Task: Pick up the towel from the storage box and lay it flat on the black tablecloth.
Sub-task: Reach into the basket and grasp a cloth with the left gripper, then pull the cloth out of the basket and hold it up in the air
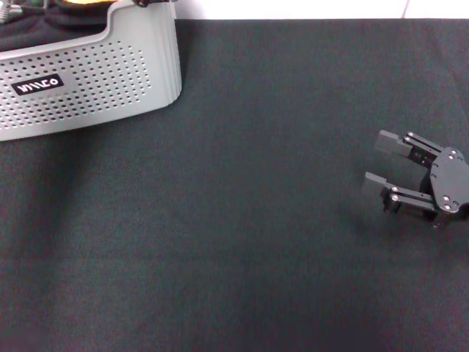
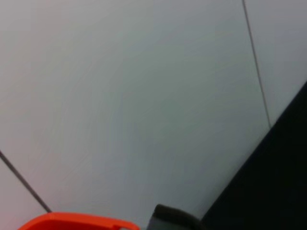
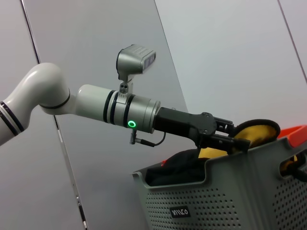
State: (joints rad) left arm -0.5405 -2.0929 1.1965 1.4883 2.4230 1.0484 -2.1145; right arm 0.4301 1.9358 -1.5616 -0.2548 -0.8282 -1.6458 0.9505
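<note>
The light grey storage box (image 1: 88, 81) stands at the far left of the black tablecloth (image 1: 249, 220). In the right wrist view the box (image 3: 230, 196) holds the orange-yellow towel (image 3: 261, 132) with black edging, bunched at its rim. My left gripper (image 3: 241, 142) reaches over the box and is closing on a fold of the towel, just above the rim. Only a sliver of the towel (image 1: 80, 2) shows at the head view's top edge. My right gripper (image 1: 381, 163) rests open and empty over the tablecloth at the right.
A plain black cloth (image 3: 177, 167) lies inside the box beside the towel. An orange plastic rim (image 3: 293, 130) shows behind the box, and also in the left wrist view (image 2: 76, 221). A pale wall stands behind the table.
</note>
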